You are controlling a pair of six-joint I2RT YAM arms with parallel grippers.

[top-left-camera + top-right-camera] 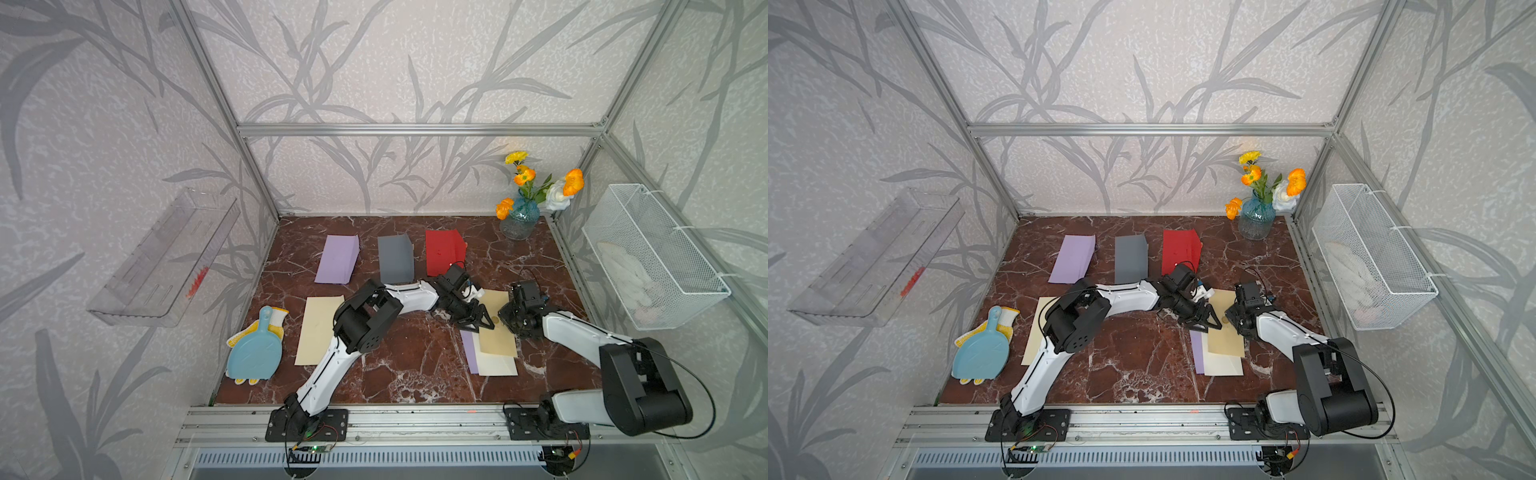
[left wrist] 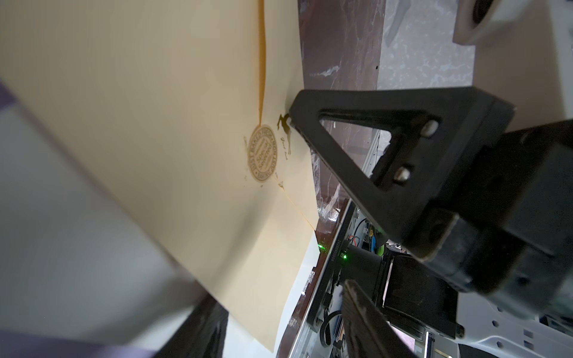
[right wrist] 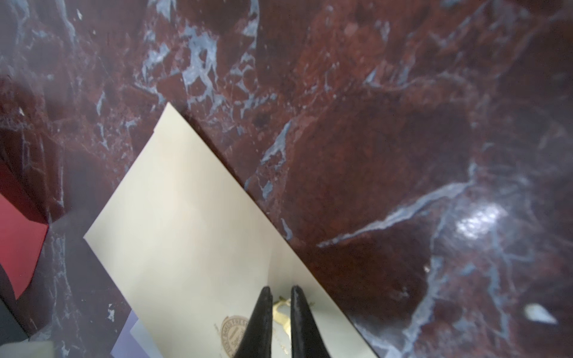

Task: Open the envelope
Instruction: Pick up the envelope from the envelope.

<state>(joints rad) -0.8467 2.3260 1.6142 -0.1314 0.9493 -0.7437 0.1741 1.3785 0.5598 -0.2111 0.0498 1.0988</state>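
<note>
The tan paper envelope (image 1: 498,338) lies flat on the red-brown marble tabletop (image 1: 415,365), between the two grippers. It is stacked on a cream paper sheet (image 1: 496,366) and a lavender paper sheet (image 1: 469,353). Its flap is down, fastened by a round brown seal sticker (image 2: 263,153).

Left gripper (image 1: 480,326): jaws apart, holding nothing. One black fingertip (image 2: 310,124) is by the paper's edge, away from the seal. The other shows no contact with it.

Right gripper (image 3: 280,289): fingers almost together with a narrow gap showing, tips down at the envelope just beside the seal. Whether paper is pinched between them cannot be told.

Likely faults, as judged from this position:
- If the right fingers close on bare paper rather than the flap edge, a pull will probably lift the whole envelope, because the seal holds.
- If the left fingertip presses too lightly, the envelope may slide over the loose sheets beneath it.
- A hard pull close to the seal may tear the flap.
</note>
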